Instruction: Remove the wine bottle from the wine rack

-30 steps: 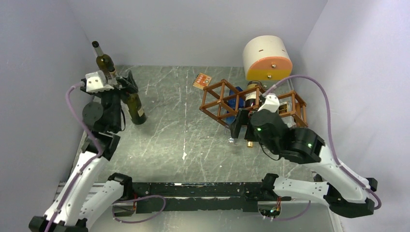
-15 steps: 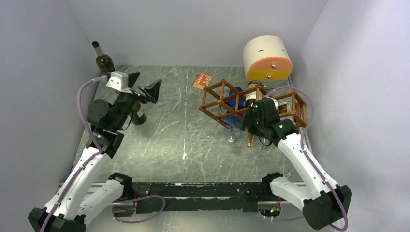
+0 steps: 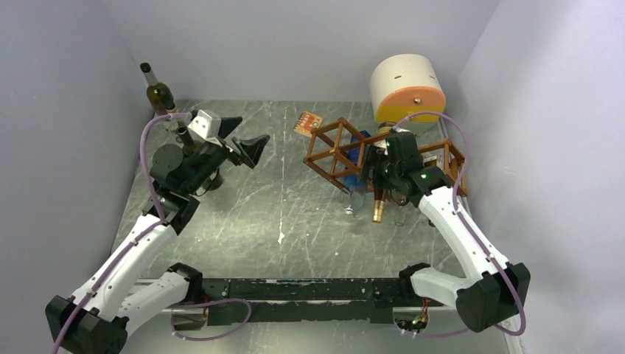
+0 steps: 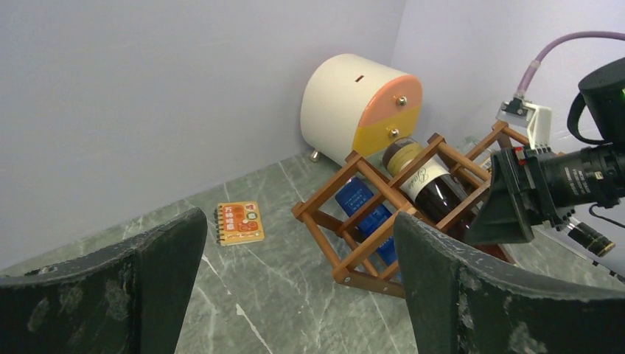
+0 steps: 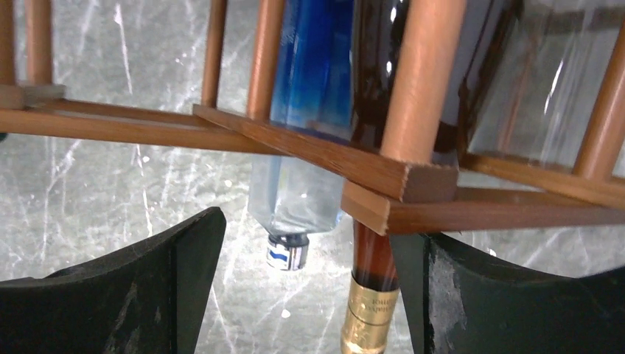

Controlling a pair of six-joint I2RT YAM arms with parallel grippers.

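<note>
The reddish-brown wine rack stands at the right back of the table. A dark wine bottle with a gold-foiled neck lies in it, the neck poking out toward the arms. Beside it in the rack lies a blue bottle. My right gripper is open at the rack's near side. Both bottle necks lie below its fingers, and the gold neck is close to the right finger. My left gripper hangs open and empty at the left, facing the rack.
A cream-and-orange cylinder stands behind the rack. A small orange notebook lies at the back. A green bottle stands in the back left corner, and another dark bottle is mostly hidden behind my left arm.
My left gripper has swung right, away from the standing bottle at the left. My right arm has reached further back over the rack, bringing its jaws down toward the necks.
</note>
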